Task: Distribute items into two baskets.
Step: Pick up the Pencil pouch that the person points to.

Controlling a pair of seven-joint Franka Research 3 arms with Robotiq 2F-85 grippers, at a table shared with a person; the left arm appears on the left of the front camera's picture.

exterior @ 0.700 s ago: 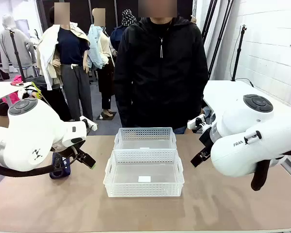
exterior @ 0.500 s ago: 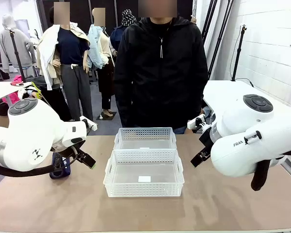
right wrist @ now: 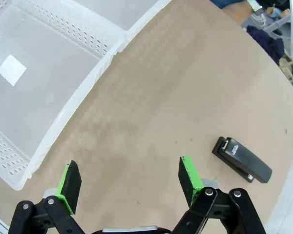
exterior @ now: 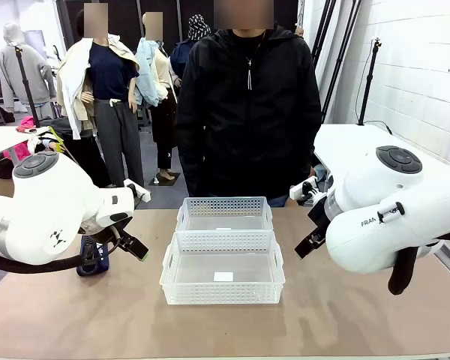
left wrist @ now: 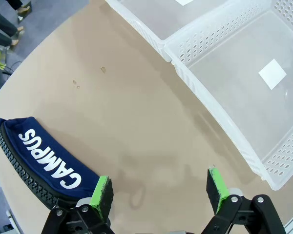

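Two white mesh baskets stand end to end mid-table, the near basket (exterior: 223, 291) in front of the far basket (exterior: 225, 206); both hold nothing but a small white label. The navy "CAMPUS" pouch (exterior: 91, 259) lies on the table left of them, partly behind my left arm. In the left wrist view the pouch (left wrist: 39, 158) sits just beside one green pad of my open left gripper (left wrist: 159, 187), with a basket rim (left wrist: 212, 109) on the other side. The black stapler (right wrist: 241, 159) lies on the table beside my open right gripper (right wrist: 129, 187). Both grippers (exterior: 137, 220) (exterior: 306, 217) hover above the table with nothing in them.
A person in a black jacket (exterior: 247, 105) stands at the far edge behind the baskets, hands out of sight. Bare brown tabletop (exterior: 225, 330) stretches in front of the baskets. A basket wall (right wrist: 83, 92) runs close to my right gripper's left pad.
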